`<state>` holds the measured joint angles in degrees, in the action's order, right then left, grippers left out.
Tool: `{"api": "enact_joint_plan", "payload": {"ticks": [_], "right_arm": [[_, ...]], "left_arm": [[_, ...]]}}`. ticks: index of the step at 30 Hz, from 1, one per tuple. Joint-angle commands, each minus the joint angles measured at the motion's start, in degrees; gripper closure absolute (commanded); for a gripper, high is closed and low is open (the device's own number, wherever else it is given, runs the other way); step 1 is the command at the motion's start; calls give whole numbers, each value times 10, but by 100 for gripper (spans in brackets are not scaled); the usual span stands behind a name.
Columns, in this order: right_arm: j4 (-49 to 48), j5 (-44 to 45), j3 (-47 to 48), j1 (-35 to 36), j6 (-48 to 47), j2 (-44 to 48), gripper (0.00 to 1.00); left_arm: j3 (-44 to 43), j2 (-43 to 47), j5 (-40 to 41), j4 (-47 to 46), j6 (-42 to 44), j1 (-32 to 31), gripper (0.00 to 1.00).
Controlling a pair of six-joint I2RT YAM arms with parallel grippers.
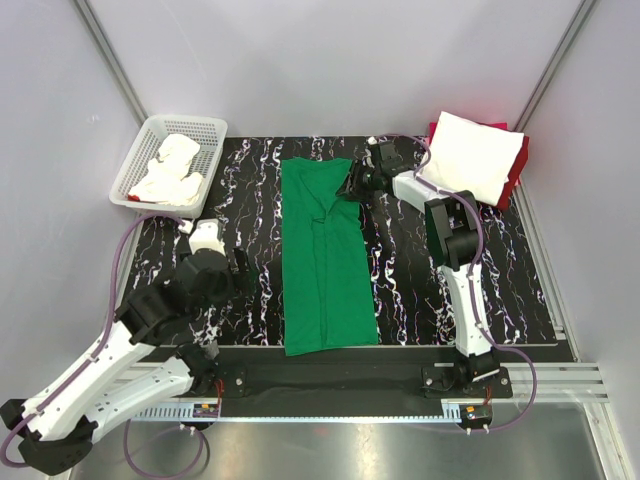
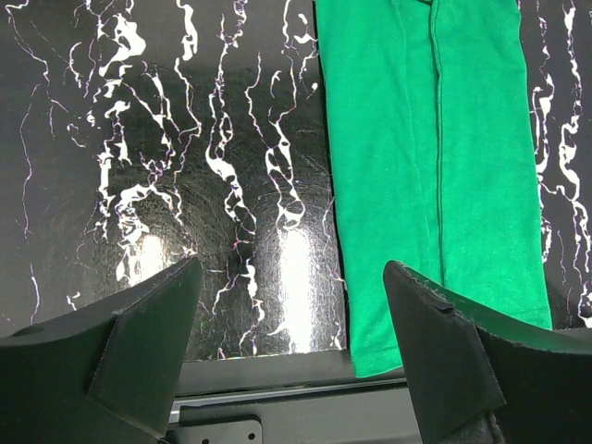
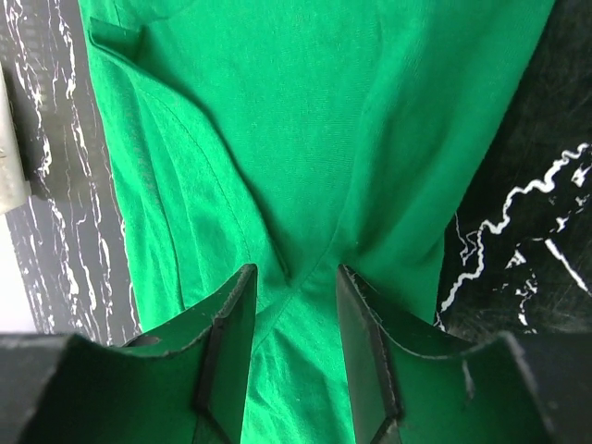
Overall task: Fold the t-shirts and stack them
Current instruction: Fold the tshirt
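The bright green t-shirt (image 1: pixel 325 270) lies flat in the middle of the table, folded into a long strip. My right gripper (image 1: pixel 352 187) is down on its far right part, jaws partly open astride a creased fold of the green fabric (image 3: pixel 324 111), right gripper (image 3: pixel 294 305). My left gripper (image 1: pixel 240 275) is wide open and empty over the bare table left of the shirt, left gripper (image 2: pixel 291 314); the shirt's near left corner (image 2: pixel 435 139) shows beside its right finger. A folded white shirt (image 1: pixel 470 155) lies on a red one (image 1: pixel 517 172) at the back right.
A white mesh basket (image 1: pixel 150 135) at the back left holds crumpled white cloth (image 1: pixel 170 172). The black marbled tabletop (image 1: pixel 250 190) ends at a metal rail (image 1: pixel 330 378) along the near edge, where both arm bases sit.
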<state>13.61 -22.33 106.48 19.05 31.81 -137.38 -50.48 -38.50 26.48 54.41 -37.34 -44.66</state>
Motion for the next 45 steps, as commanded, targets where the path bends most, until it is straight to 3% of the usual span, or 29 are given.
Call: {"api": "enact_joint_plan", "payload": {"ticks": [1, 45], "right_arm": [[-26, 12, 13, 6, -19, 34, 54], [32, 24, 65, 23, -42, -24, 61]], "left_arm": [[-2, -4, 17, -17, 2, 5, 14], [-1, -10, 13, -19, 5, 12, 14]]}}
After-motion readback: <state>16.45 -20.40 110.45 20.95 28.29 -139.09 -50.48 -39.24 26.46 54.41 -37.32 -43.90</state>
